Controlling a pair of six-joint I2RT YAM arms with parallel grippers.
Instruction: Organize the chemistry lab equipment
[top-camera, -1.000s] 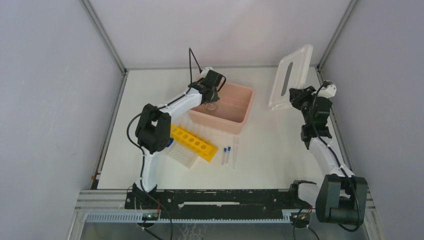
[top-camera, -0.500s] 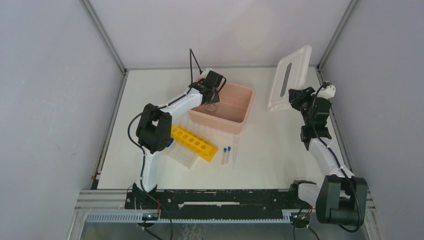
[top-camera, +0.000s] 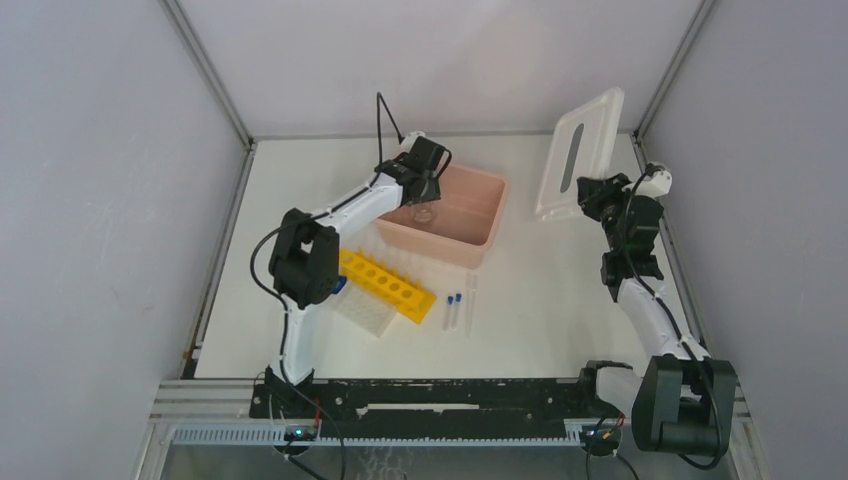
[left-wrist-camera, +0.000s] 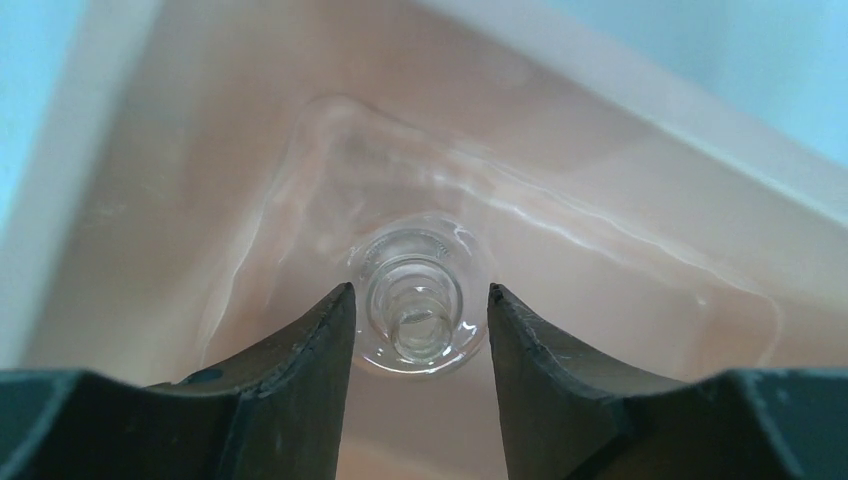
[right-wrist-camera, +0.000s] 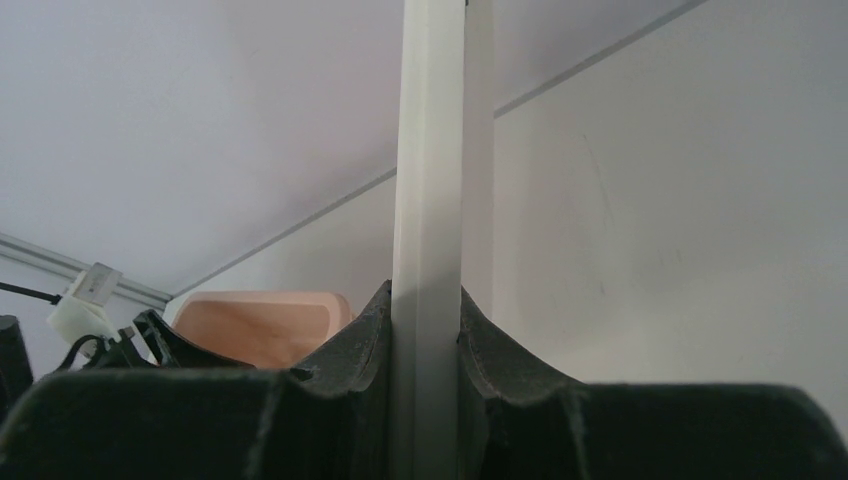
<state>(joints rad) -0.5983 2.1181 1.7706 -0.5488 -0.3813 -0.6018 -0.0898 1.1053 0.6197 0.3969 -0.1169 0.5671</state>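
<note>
Left gripper (left-wrist-camera: 420, 295) reaches into the open pink box (top-camera: 484, 228) at far centre, its fingers open on both sides of the small round clear glassware (left-wrist-camera: 418, 330) inside it. Right gripper (right-wrist-camera: 427, 320) clamps the white lid (top-camera: 580, 140) on edge, far right. Nearer, on the table, lie the yellow tube rack (top-camera: 388, 285), the well plate (top-camera: 362, 314) and the blue-capped vials (top-camera: 452, 306).

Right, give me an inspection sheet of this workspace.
Surface: white table, no spills seen.
Job's things: yellow holed tube rack against clear gridded well plate; two small blue-capped vials and thin clear tube lying right of it; small round clear glassware inside pink plastic box.
Clutter: nothing seen.
Grippers: left tool straddles the glassware, contact unclear; right tool shut on white grey-slotted lid, raised beside the box.
Cables: black cable loops above left wrist.
Surroundings: grey enclosure walls.
</note>
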